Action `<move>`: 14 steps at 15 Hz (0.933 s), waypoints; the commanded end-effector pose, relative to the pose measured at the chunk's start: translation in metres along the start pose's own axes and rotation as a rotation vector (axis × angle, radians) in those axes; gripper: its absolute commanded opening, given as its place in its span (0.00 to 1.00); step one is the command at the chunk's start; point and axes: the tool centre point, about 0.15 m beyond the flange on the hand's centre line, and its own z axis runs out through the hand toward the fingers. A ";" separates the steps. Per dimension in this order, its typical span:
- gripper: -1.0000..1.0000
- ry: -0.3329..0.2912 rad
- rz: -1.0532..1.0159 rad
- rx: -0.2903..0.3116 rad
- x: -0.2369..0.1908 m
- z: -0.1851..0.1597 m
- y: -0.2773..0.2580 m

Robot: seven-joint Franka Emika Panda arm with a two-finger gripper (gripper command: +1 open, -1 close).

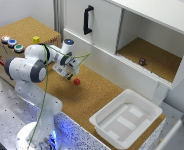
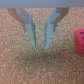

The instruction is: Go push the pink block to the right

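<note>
One small pink block [image 1: 77,81] sits on the cork counter [image 1: 99,97], just beside the gripper [image 1: 68,74] on the exterior view's right. In the wrist view the block [image 2: 79,40] shows at the edge of the picture, off to one side of the two blue fingers [image 2: 31,33], not between them. The jaws stand slightly apart with nothing held; only bare cork shows in the gap.

The main risk, as I judge it, is a glancing push. The block is tiny next to the gripper, so if a fingertip meets a corner and not a flat face, the cube may spin or slip aside and stop moving to the right. If the tips ride too high they may pass over it or tip it; too low and they may drag on the rough cork. How close the tips are to the surface I cannot tell.

Around it, a white tray [image 1: 144,104] rests further along the counter toward the exterior view's right, well apart from the block, so a short push looks clear, while a long one might run the cube against the tray's rim. A yellow cube [image 1: 36,38] stands on the raised box near three round buttons [image 1: 12,43], out of the way. A dark small object [image 1: 142,61] lies inside the open cabinet [image 1: 157,55], also out of the path. Nothing stands between gripper and block
</note>
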 end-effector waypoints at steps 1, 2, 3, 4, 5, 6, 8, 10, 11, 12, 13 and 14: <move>0.00 -0.053 0.015 0.046 0.036 0.033 0.028; 0.00 -0.049 0.027 0.045 0.038 0.034 0.038; 0.00 -0.044 0.040 0.041 0.039 0.033 0.048; 0.00 -0.038 0.052 0.034 0.039 0.032 0.058; 0.00 -0.036 0.059 0.031 0.039 0.031 0.065; 0.00 -0.033 0.072 0.024 0.039 0.029 0.076; 0.00 -0.029 0.104 0.011 0.036 0.022 0.099; 0.00 -0.032 0.127 -0.004 0.031 0.017 0.120; 0.00 -0.036 0.134 -0.014 0.030 0.016 0.130; 0.00 -0.037 0.142 -0.018 0.029 0.016 0.137; 0.00 -0.040 0.146 -0.028 0.030 0.015 0.147; 0.00 -0.042 0.151 -0.036 0.031 0.014 0.153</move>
